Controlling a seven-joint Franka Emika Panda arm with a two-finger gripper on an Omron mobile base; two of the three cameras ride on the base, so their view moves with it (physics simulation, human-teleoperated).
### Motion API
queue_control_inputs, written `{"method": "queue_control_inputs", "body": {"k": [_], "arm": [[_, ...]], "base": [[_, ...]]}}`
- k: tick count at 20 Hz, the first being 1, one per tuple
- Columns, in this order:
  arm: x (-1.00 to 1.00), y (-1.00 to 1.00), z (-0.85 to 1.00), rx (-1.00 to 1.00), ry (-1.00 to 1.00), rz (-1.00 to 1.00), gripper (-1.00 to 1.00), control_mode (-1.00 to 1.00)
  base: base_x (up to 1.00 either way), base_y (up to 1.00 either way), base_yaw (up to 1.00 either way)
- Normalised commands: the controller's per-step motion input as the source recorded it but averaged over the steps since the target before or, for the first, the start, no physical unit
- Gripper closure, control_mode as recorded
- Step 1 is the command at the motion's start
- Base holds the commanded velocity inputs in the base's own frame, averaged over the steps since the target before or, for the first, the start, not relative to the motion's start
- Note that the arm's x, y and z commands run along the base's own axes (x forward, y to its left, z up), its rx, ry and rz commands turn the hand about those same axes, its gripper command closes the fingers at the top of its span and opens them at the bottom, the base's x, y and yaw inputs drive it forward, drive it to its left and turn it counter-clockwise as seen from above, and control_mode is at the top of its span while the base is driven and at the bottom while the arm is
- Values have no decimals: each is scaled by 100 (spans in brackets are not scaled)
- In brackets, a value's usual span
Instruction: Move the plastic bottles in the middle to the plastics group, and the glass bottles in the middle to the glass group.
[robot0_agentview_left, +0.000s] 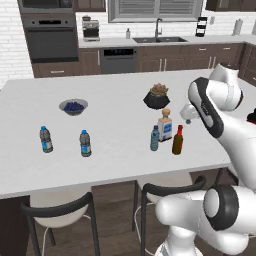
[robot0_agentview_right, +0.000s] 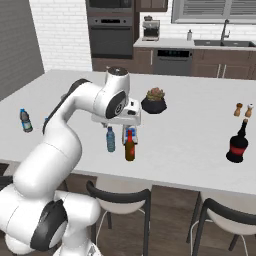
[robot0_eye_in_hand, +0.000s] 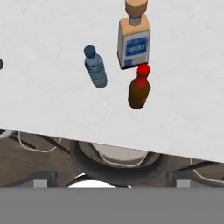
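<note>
Because all three middle bottles stood at frame centre, you hung above the amber bottle (robot0_eye_in_hand: 139, 92); I couldn't tell how the gripper's (robot0_agentview_right: 131, 121) jaws stood.

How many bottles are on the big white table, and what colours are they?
Dark grey with blue bands: 2
Light blue bottle: 1
Clear square bottle: 1
Amber-brown bottle: 1
Dark bottle with red: 1
Total: 6
</note>
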Motion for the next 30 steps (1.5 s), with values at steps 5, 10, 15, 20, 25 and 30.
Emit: {"method": "queue_control_inputs", "body": {"k": [5,10,15,20,25,30], "arm": [[72,-25,-27,-1,32,-11,-100,-100],[70,0,-33,-4,5,-12,-100,-100],[46,7,-45,-5,-4,-10,-100,-100],[39,1,-53,-8,-9,-6,-100,-100],[32,0,-37,-2,1,-1,-100,-100],[35,-7,-17,0,1,0,-100,-100]], "base": [[0,0,0],[0,0,0],[0,0,0],[0,0,0],[0,0,0],[0,0,0]]}}
